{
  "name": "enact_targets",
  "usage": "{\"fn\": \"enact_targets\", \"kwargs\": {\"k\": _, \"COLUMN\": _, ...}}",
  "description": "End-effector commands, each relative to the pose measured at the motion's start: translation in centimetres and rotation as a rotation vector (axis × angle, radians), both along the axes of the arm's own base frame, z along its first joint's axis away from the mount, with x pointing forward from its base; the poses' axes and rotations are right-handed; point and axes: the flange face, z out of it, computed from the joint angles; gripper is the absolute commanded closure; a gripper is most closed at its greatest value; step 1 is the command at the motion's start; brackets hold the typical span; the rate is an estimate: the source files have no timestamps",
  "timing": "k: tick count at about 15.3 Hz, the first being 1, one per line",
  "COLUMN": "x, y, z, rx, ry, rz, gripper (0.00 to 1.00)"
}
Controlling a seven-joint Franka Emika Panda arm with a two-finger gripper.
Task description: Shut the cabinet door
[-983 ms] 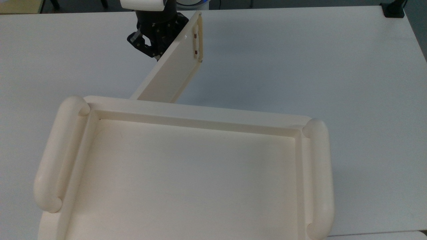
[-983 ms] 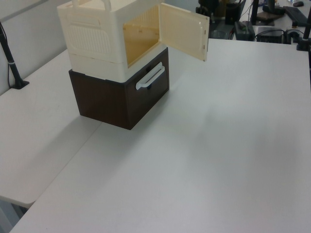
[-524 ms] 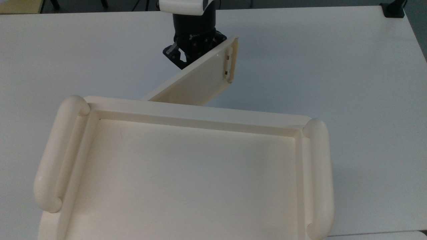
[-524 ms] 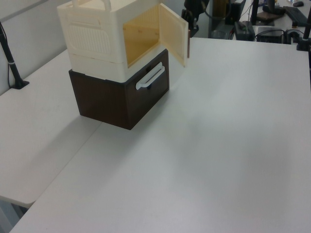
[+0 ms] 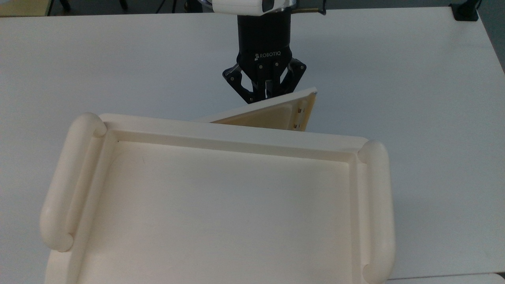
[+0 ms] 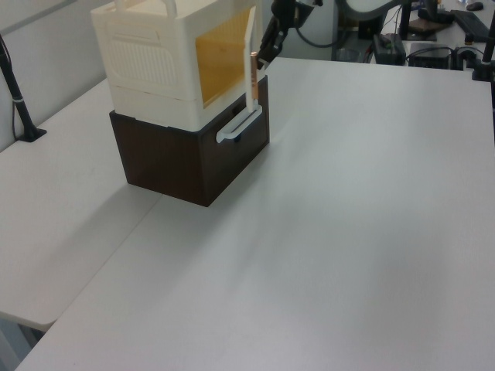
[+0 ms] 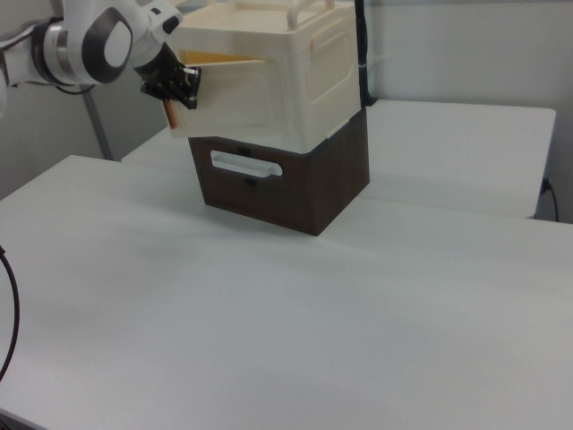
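Hidden parts: in the top view, the cabinet [image 5: 221,205] runs off the bottom edge, and its front rim covers the hinge side of the cabinet door [image 5: 272,114]; the arm [image 5: 246,6] is cut off at the top edge. In the right view only a small part of the door is hidden behind the gripper [image 7: 172,87].
Cabinet: cream moulded plastic, with a recessed rectangular top and a thick rounded rail [image 5: 65,185] along each side; ribbed side wall in the left view. It stands on a dark brown drawer unit [image 6: 193,151] with a pale bar handle [image 6: 238,124].
Cabinet door: thin flat cream panel with a raised rim, ajar at a shallow angle, directly below the gripper in the top view; small brown fixings [image 5: 300,117] sit near its free edge.
Gripper: black, marked ROBOTIQ, [image 5: 265,91] fingers drawn together with nothing between them, tips against the door's outer face.
Arm pose: white link above a black wrist, reaching in from the top view's upper edge, gripper pointing towards the cabinet front.
Desk: smooth white surface [image 5: 414,79] around and beyond the gripper.
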Motion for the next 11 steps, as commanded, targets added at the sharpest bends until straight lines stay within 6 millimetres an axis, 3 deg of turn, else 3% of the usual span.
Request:
{"fn": "enact_targets", "kwargs": {"k": 1, "x": 1.3, "y": 0.5, "z": -0.3, "rx": 0.083, "ry": -0.083, "rz": -0.087, "gripper": 0.91}}
{"fn": "enact_targets", "kwargs": {"k": 6, "x": 3.5, "y": 1.2, "z": -2.5, "rx": 0.16, "ry": -0.228, "rz": -0.156, "gripper": 0.91}}
{"fn": "enact_targets", "kwargs": {"k": 11, "x": 4.9, "y": -0.5, "z": -1.3, "rx": 0.218, "ry": -0.297, "rz": -0.238, "gripper": 0.91}}
